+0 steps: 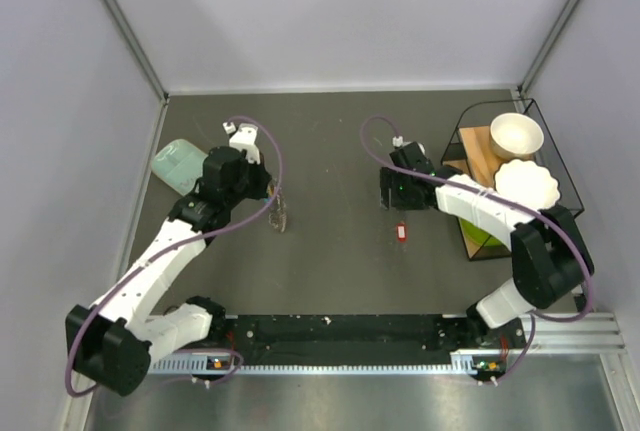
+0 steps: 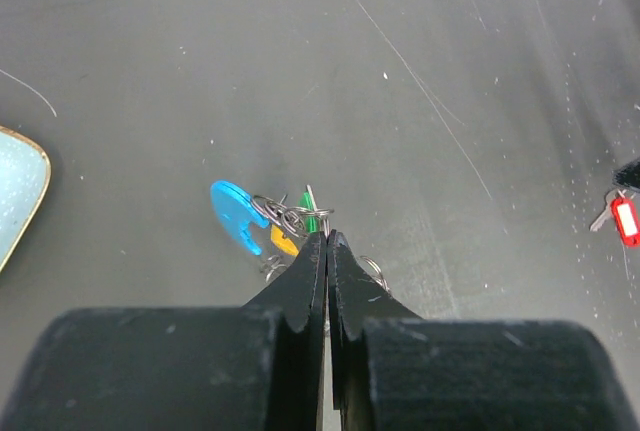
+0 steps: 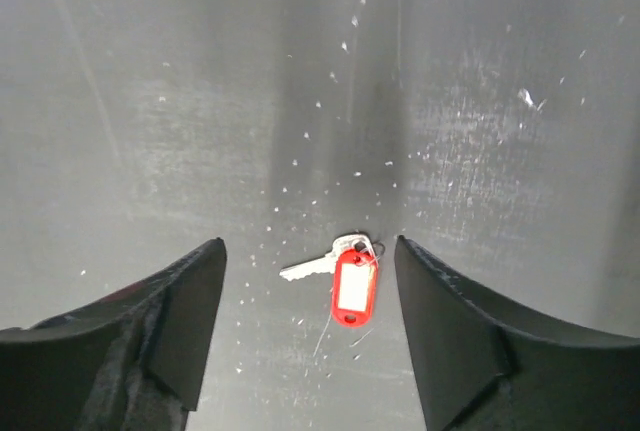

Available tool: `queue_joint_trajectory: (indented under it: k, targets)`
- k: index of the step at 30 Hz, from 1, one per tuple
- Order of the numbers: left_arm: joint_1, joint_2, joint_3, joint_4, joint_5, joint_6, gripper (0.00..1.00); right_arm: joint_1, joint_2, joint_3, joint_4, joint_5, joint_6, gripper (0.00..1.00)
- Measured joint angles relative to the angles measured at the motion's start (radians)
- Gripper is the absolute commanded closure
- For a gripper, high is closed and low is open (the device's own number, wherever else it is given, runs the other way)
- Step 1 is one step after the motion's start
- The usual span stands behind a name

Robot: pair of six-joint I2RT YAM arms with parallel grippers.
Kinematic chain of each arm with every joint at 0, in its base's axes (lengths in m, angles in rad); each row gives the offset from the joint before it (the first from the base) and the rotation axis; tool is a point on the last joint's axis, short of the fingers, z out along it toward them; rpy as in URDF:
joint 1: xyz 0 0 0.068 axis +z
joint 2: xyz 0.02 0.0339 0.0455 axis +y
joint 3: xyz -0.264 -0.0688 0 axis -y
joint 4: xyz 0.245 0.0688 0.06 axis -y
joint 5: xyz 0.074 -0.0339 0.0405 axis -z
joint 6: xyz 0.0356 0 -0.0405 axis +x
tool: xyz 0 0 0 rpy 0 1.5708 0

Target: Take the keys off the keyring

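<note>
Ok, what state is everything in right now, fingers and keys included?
left fingers: shut on the keyring
right fingers: open, holding nothing
red-tagged key: off the keyring, lying flat on the table
blue tag, yellow tag, green tag: attached to the keyring
bowl: upright in the wire basket
</note>
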Motion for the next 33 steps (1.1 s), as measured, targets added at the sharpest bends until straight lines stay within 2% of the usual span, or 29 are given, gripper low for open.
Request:
queue_joint_trajectory:
  k: [1,5,11,15,20,21,23,28,33]
  targets:
    - [0.003,0.027,0.017,0.002,0.0,-0.005,1.0,0.0,-0.013,0.008,0.002,-0.003,-0.006,0.19]
    - [0.011,0.126,0.051,0.031,0.005,-0.031,1.0,0.0,-0.095,0.017,0.002,-0.02,-0.027,0.01]
    - [0.027,0.234,0.068,0.051,0.045,-0.059,1.0,0.0,-0.226,0.017,0.001,-0.071,-0.052,0.01]
    - [0.041,0.318,0.103,0.051,0.077,-0.079,0.97,0.0,-0.259,0.017,0.001,-0.108,-0.061,0.01]
    - [0.051,0.41,0.131,0.052,0.107,-0.098,0.99,0.0,-0.27,0.017,0.0,-0.133,-0.067,0.01]
    - [0.051,0.419,0.132,0.05,0.11,-0.101,0.96,0.0,-0.274,0.017,-0.003,-0.139,-0.069,0.01]
    - [0.053,0.426,0.134,0.043,0.112,-0.103,1.0,0.0,-0.284,0.017,-0.009,-0.155,-0.072,0.01]
    - [0.061,0.44,0.161,0.028,0.146,-0.103,1.0,0.0,-0.317,0.017,-0.015,-0.188,-0.072,0.01]
    - [0.062,0.383,0.163,0.074,0.197,-0.09,1.0,0.0,-0.339,0.018,-0.018,-0.217,-0.073,0.01]
